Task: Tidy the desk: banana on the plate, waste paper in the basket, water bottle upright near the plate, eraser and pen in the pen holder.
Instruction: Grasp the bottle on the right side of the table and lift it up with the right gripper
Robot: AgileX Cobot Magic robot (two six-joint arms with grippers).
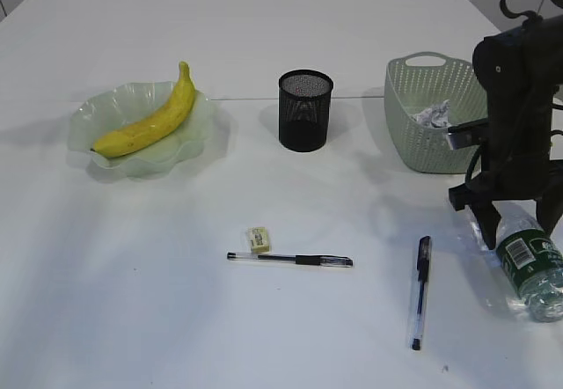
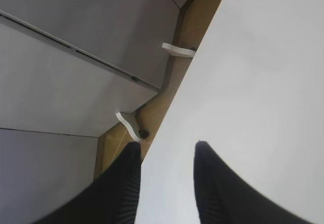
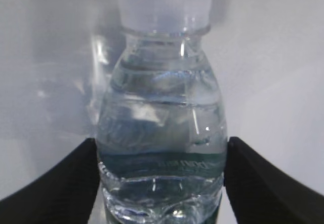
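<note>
A yellow banana (image 1: 149, 121) lies in the pale green plate (image 1: 204, 129) at the left. Crumpled waste paper (image 1: 433, 114) sits in the green basket (image 1: 413, 99). The black mesh pen holder (image 1: 305, 110) stands mid-table. An eraser (image 1: 258, 239) and a pen (image 1: 290, 259) lie in front of it, and a second pen (image 1: 420, 290) lies to the right. The water bottle (image 1: 530, 261) lies on its side at the right edge. My right gripper (image 1: 488, 222) grips the bottle (image 3: 162, 133) at its shoulder, a finger pressed on each side (image 3: 161, 143). My left gripper (image 2: 167, 145) is open and empty.
The left wrist view shows the white table's edge (image 2: 167, 117) with wooden floor and grey panels beyond. The left arm is out of the exterior view. The basket stands just behind the right arm.
</note>
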